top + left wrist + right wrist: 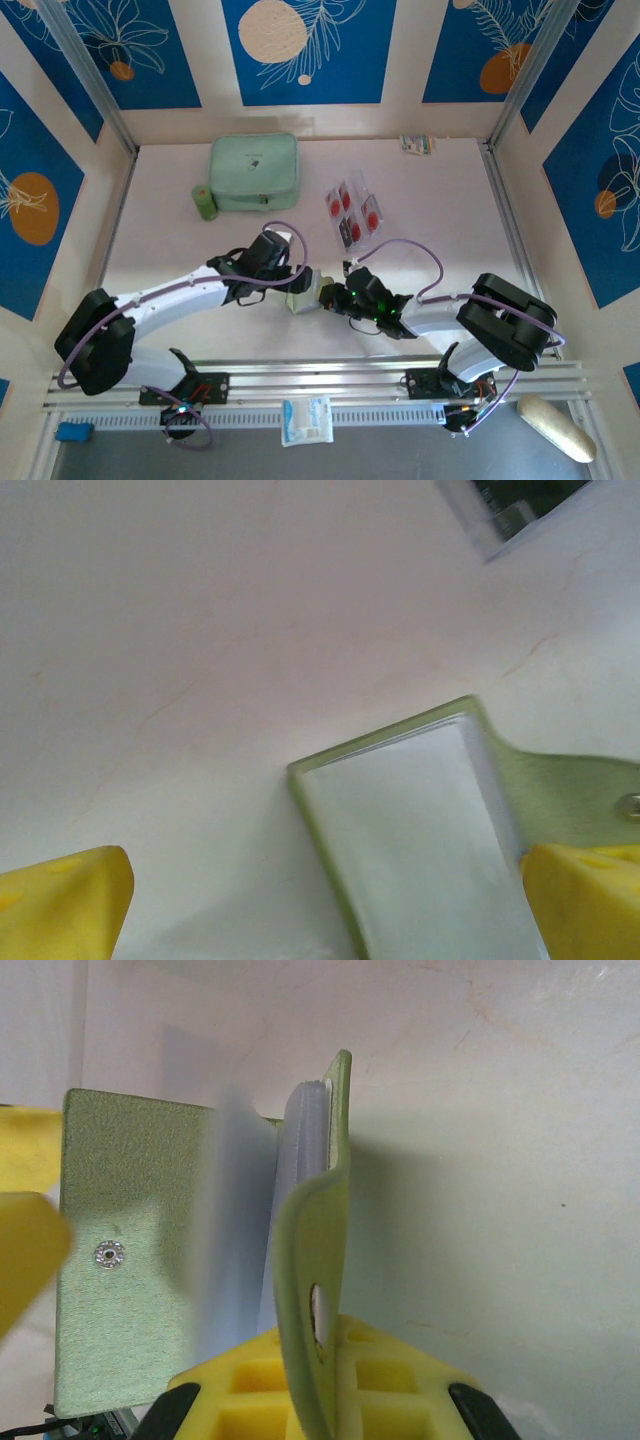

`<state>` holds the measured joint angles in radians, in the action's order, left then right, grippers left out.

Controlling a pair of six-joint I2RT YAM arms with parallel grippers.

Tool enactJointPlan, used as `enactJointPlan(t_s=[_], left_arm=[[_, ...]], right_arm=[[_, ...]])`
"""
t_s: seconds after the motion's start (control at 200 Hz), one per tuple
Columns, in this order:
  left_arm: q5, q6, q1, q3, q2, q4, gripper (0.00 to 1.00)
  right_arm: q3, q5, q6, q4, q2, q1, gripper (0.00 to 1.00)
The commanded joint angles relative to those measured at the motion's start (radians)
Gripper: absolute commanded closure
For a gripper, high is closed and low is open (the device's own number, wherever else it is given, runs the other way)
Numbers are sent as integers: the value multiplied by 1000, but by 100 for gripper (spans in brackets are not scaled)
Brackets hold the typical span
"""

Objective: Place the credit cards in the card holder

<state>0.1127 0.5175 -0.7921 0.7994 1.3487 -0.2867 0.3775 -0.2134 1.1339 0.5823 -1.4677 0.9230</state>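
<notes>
Right jaws: clamped on holder [130, 1250] flap, which stands ajar.
Left jaws: spread wide, empty, at holder.
Cards [352, 215]: 1 o'clock of holder, well apart.

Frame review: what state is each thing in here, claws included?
card holder: open, one flap pinched
credit cards: clustered on the table, apart from the card holder
zip case: closed
left claw: open, beside the card holder
right claw: shut on the card holder
</notes>
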Motion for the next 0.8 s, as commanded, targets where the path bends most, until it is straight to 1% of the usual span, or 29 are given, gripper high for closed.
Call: enactJointPlan(t_s=[0.0,0.21,0.365,0.565,0.795], left_arm=[[-42,13,1,32,-20,6,0],[5,27,-1,-8,-17,5,0],[122,41,4,-46,-19,-73,0],[227,49,18,-69,16,-179,0],[283,9,25,-28,171,-228,0]], right_arm=[[-11,-35,13,11,13,0,100],[-15,-37,14,10,17,0,100],[-23,-44,18,10,18,0,100],[-32,-50,21,10,19,-1,100],[-32,-49,26,14,16,0,100]])
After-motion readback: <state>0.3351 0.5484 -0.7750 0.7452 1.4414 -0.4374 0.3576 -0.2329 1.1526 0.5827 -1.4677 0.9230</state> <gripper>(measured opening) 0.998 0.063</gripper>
